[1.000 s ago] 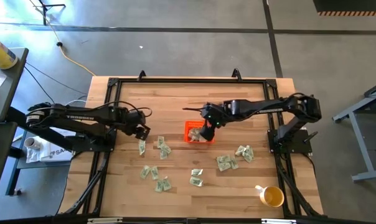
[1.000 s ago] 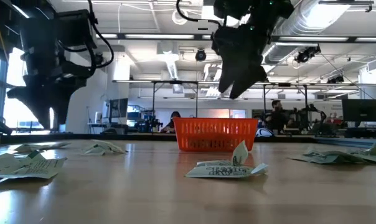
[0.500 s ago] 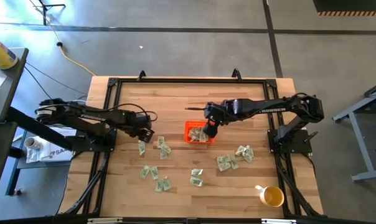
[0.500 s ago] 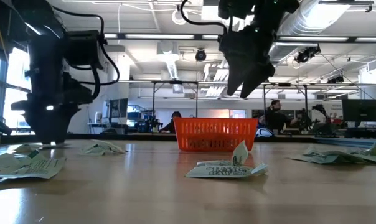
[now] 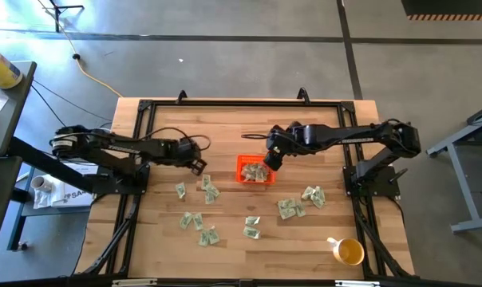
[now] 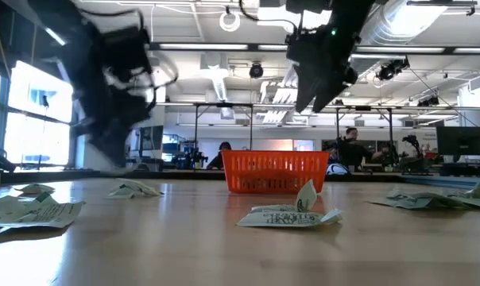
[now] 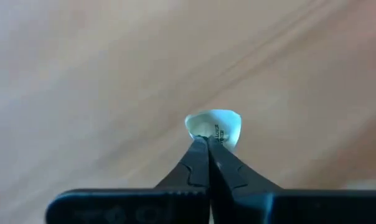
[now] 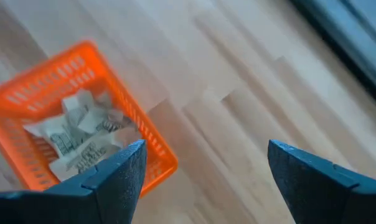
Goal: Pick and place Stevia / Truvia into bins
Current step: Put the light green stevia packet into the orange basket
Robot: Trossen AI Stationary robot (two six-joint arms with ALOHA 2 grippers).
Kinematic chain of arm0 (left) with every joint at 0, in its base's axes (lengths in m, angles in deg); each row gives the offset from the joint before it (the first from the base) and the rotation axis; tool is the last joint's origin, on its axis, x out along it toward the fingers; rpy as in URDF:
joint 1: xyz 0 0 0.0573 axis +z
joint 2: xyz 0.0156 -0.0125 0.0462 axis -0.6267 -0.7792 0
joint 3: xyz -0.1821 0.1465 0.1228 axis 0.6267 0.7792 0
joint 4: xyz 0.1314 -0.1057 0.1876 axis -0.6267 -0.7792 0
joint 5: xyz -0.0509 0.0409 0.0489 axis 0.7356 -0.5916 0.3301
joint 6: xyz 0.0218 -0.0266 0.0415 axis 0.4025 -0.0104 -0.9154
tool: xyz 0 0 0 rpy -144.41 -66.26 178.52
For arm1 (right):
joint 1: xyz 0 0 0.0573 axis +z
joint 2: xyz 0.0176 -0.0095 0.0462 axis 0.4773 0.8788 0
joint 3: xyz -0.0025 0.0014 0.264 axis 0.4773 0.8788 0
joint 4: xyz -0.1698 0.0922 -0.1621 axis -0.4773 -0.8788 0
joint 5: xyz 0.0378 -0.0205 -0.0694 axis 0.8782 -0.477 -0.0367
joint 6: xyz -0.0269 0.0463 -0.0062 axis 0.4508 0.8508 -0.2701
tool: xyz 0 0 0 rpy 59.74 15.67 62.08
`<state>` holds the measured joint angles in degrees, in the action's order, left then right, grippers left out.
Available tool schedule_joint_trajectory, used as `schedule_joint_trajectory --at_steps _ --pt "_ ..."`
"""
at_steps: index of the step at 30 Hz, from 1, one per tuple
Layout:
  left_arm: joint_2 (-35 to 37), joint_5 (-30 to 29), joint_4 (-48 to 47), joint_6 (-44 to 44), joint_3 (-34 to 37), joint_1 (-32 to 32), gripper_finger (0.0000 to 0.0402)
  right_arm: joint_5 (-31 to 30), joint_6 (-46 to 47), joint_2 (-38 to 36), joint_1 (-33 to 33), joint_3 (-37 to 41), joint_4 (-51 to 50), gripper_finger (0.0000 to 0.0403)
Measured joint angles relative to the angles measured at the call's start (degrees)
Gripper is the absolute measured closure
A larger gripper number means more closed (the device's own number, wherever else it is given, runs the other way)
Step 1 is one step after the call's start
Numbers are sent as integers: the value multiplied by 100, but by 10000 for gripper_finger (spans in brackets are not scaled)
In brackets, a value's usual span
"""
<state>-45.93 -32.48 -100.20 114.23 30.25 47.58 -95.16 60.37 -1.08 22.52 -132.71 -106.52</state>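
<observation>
One orange bin (image 5: 255, 171) sits just under the right claw (image 5: 271, 162), holding several packets (image 8: 82, 134). About fifteen packets (image 5: 290, 208) lie loose on the tabletop (image 5: 225, 127), one more in the left claw (image 7: 208, 144). One yellow cup (image 5: 349, 253).

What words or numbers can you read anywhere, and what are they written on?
"SA", cut off: white sheet beside the table.
Dark print on the packet pinched by the left gripper: too blurred.
Print on the table's loose packets: too small.
"TROSSEN", in white: the black left arm.
Nothing else is readable.
</observation>
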Motion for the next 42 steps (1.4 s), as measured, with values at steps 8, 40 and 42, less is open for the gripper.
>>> schedule_joint_trajectory --at_steps 8,40,42 --pt "-128 365 1746 -2185 -1369 66 381 -438 25 -780 -41 0 -530 82" --pt "-2253 2119 -2361 -3599 -4667 197 107 1715 134 -1492 2125 2741 -565 82" --pt "-2069 1900 -2579 -3582 -4619 198 92 1579 -222 -1492 2318 2795 -322 82"
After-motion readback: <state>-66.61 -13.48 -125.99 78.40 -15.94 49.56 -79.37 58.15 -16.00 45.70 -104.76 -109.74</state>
